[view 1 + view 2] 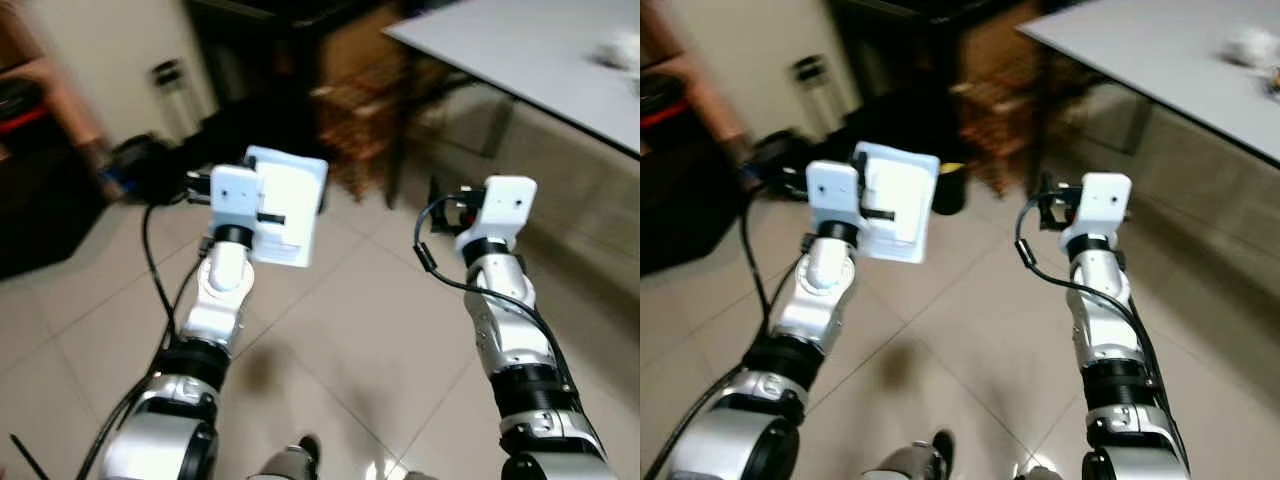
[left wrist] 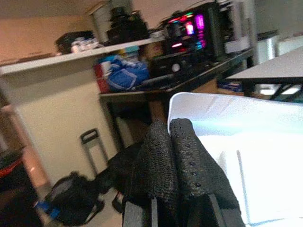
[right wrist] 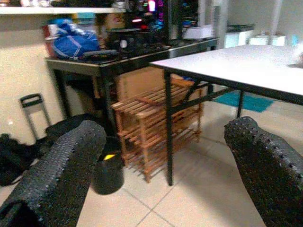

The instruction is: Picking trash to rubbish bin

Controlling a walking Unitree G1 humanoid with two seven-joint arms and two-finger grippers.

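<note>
Between the left gripper's (image 2: 177,156) two black fingers (image 2: 194,161), pressed tight together, a flat white box (image 1: 285,205) is pinched by its near edge; it stands upright ahead of the gripper, held out over the tiled floor (image 1: 350,340) at about chest height before the robot. The right gripper (image 3: 165,156) is raised alongside, well apart from the box, its fingers (image 3: 61,170) spread wide with nothing between them. Straight ahead of the right gripper, past its fingertips, a small black bin (image 3: 108,171) with something yellow in it sits on the floor, just beside a wooden slatted rack (image 3: 156,123). That rack stands beside a white table (image 3: 236,64). Beyond the left gripper a dark desk (image 2: 156,90) carries glowing computer gear, and a black bag (image 2: 71,201) lies on the floor near the wall. The head views are blurred.
</note>
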